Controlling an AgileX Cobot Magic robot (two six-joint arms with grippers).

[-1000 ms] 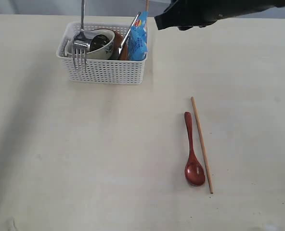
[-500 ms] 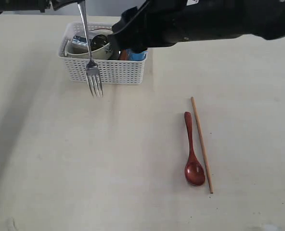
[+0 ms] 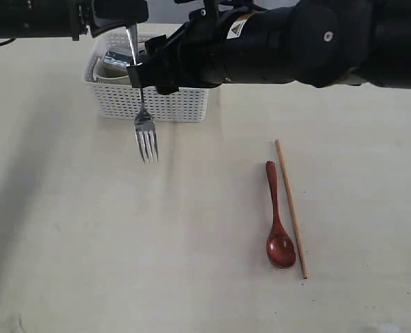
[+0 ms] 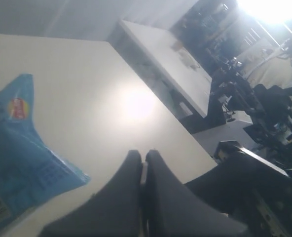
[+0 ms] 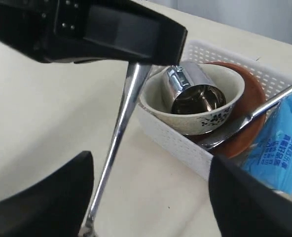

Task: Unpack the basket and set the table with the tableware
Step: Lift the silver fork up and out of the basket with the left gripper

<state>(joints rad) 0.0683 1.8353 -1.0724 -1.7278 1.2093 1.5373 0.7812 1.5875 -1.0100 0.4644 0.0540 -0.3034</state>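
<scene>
My left gripper (image 3: 130,28) pinches the top of the fork (image 3: 144,125) handle, its two fingers (image 4: 131,173) pressed tight together in the left wrist view. The fork hangs tines down over the table (image 3: 87,243), just in front of the basket (image 3: 171,104). From the exterior view I cannot tell whether the tines touch the tabletop or stop just above it. My right gripper (image 3: 148,75) reaches across to the same spot. Its jaws stand spread wide, one on each side of the fork's shaft and touching nothing. In the right wrist view the shaft runs down between those two dark fingers (image 5: 52,197). Behind it the basket holds a cream bowl (image 5: 205,121) with a shiny steel cup (image 5: 190,91) lying tilted inside it. A reddish-brown plate (image 5: 249,113) stands on edge against the bowl. A steel handle (image 5: 269,103) leans across the plate, and a blue chip bag (image 5: 279,153) sits at the basket's end. Well apart from the basket, a dark red spoon (image 3: 278,222) and one wooden chopstick (image 3: 290,208) lie side by side on the table.
</scene>
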